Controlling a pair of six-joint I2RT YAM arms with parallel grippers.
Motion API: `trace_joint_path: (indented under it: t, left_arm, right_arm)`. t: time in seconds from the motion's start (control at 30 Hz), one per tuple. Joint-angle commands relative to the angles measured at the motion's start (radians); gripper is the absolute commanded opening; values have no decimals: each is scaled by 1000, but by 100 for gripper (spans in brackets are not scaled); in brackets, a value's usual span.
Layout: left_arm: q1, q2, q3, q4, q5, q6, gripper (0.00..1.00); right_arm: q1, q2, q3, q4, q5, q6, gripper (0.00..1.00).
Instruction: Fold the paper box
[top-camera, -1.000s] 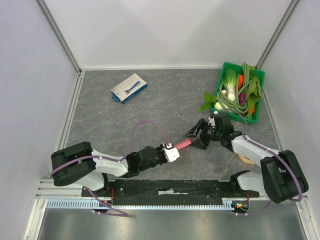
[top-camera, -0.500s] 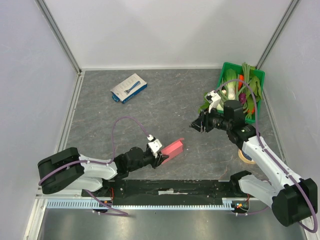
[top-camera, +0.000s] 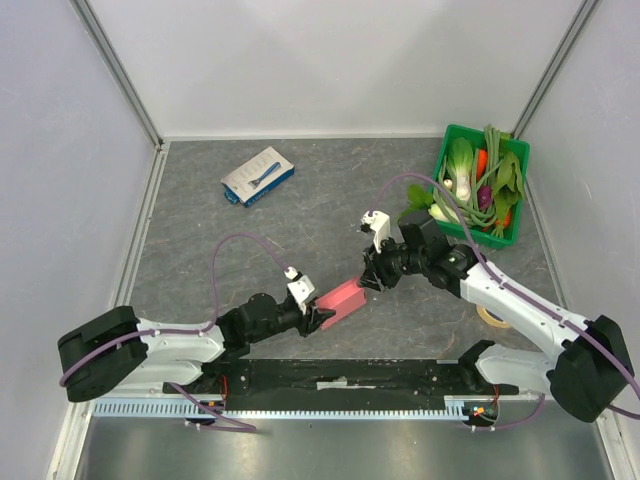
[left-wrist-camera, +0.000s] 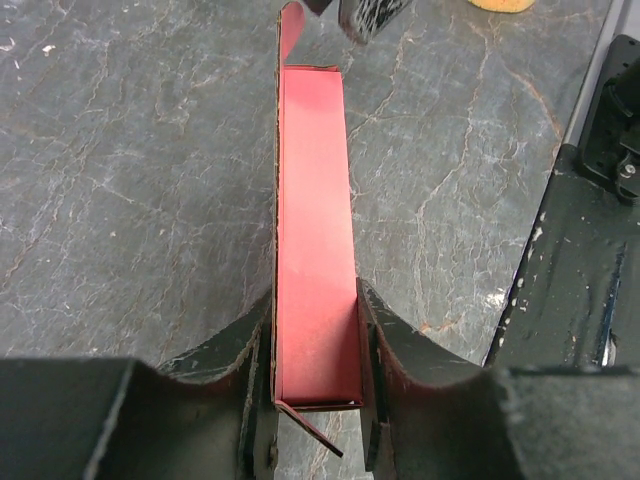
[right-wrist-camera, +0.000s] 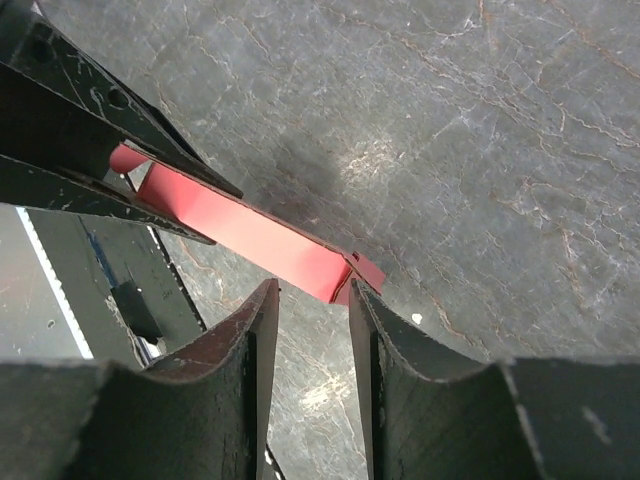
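Two grippers: one at each end of the box (top-camera: 343, 297), facing each other along its length.
Box place: near the front of the table (top-camera: 300, 210), between the arms; whether the far end rests on the surface cannot be told.
Box shape: slim and narrow, pink-red, with a small flap loose at each end.
Long axis: straight out from the left jaws, in line with that gripper; from above, running up and to the right toward the other arm.
Left gripper (top-camera: 319, 314): clamped on the near end, one finger against each long side.
Right gripper (top-camera: 369, 283): jaws apart with a narrow gap, bare table showing between them; far end of the box just past the fingertips and in line with that gap; touching or not, cannot tell.
Far flap (right-wrist-camera: 366, 270): sticking out beside the end, close to one right finger, not tucked in.
Nearer arm: left already holding; free end nearest the right, so the work there probably falls to that arm.
Step judged: far end being lined up for a pinch or a push on its flap, with the left as brace.
Next move calls for: a short approach along the box's own axis, jaws square to the end, no sideways drift.
Risk: thin card buckling or twisting in the left grip if pushed off-axis; flap slipping outside the jaws.
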Motion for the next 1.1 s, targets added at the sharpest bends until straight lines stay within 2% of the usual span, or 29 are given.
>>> trace_joint_path:
  t: [0.0, 0.1, 0.3, 0.37, 0.57, 0.9, 1.07]
  left_arm:
    - [11, -49, -4, -15, 22, 2, 23]
    - [16, -69, -9, -22, 35, 4, 22]
    - [19, -57, -7, -14, 73, 8, 21]
    - [19, -49, -6, -8, 79, 5, 21]
    - [22, -47, -6, -2, 78, 10, 21]
    - [26, -90, -22, -6, 78, 13, 20]
    - [28, -103, -27, -5, 79, 13, 19]
  right_arm:
    - [22, 35, 73, -34, 79, -59, 42]
    - [25, 37, 83, -29, 102, -63, 50]
    - [23, 35, 110, -43, 144, -85, 51]
    - [25, 31, 116, -42, 117, -88, 51]
    - [23, 43, 121, -63, 43, -98, 33]
    - [27, 55, 113, -77, 27, -105, 40]
    - [30, 55, 115, -71, 1, -106, 34]
